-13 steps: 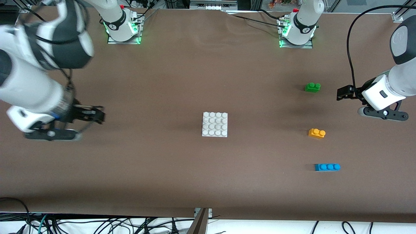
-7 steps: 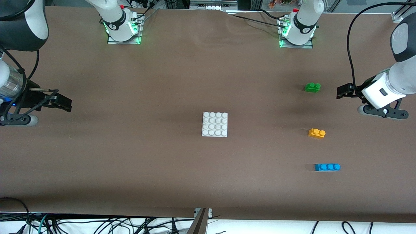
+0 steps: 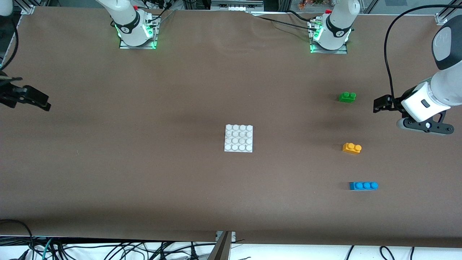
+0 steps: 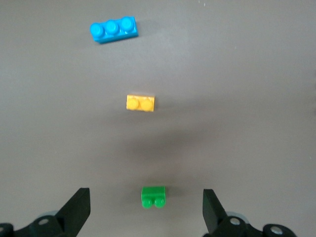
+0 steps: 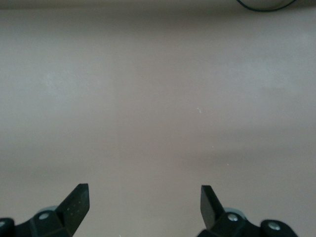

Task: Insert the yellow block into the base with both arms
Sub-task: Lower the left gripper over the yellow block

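From my remote station, the yellow block (image 3: 352, 148) lies on the brown desk (image 3: 144, 180) toward the left arm's end, flat, its two studs facing up. Nothing touches it. The green brick (image 3: 347, 96) lies farther from the front camera than the yellow block, and the blue three-stud brick (image 3: 364, 185) lies nearer to that camera. All three sit well apart in a loose line, so I judge each can be reached without bumping the others.

The base (image 3: 238, 138) is a white studded plate lying flat near the middle of the desk, well apart from the bricks. No brick is on it. I read that central spot as one either arm could reach.

The left end effector (image 3: 378, 104) hovers over the desk beside the green brick, toward the left arm's end. Its fingers (image 4: 79, 210) are spread wide and hold nothing. In the left wrist view, the green brick (image 4: 153, 196) shows between the finger tips, with the yellow block (image 4: 140, 102) and blue three-stud brick (image 4: 113, 29) farther along. I judge this arm is lined up on the row but not yet over the yellow block, which it would need to reach first.

The right end effector (image 3: 30, 98) is at the right arm's end of the desk, well apart from everything. Its fingers (image 5: 76, 202) are open and empty, over bare desk. I judge it is still drawing back up and away.

The task looks barely begun.
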Robot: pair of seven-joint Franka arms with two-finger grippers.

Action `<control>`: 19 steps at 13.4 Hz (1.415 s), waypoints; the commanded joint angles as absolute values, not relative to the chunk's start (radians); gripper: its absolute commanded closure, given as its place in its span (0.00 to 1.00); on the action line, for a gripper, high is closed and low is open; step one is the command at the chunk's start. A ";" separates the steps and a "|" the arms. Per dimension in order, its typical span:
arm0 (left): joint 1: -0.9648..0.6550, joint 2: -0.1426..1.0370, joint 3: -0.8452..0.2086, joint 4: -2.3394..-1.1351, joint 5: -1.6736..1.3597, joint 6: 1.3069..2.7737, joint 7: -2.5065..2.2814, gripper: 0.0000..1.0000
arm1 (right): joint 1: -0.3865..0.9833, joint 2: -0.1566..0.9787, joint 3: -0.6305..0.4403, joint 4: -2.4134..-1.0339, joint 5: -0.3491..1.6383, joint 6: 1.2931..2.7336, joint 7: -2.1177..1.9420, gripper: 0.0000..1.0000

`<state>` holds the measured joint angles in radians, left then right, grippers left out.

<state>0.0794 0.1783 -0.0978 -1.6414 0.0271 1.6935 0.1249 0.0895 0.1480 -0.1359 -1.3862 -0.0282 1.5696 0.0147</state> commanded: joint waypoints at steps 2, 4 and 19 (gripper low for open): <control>0.086 0.267 -0.097 -1.681 0.046 1.814 0.137 0.00 | 0.015 0.075 -0.114 -1.486 -0.021 1.588 -0.071 0.00; 0.087 0.281 -0.094 -1.750 0.046 1.928 0.138 0.00 | -0.001 0.077 -0.114 -1.489 -0.021 1.588 -0.081 0.00; 0.140 0.511 -0.091 -1.976 0.100 2.535 0.305 0.00 | 0.008 0.098 -0.115 -1.476 -0.023 1.588 -0.081 0.00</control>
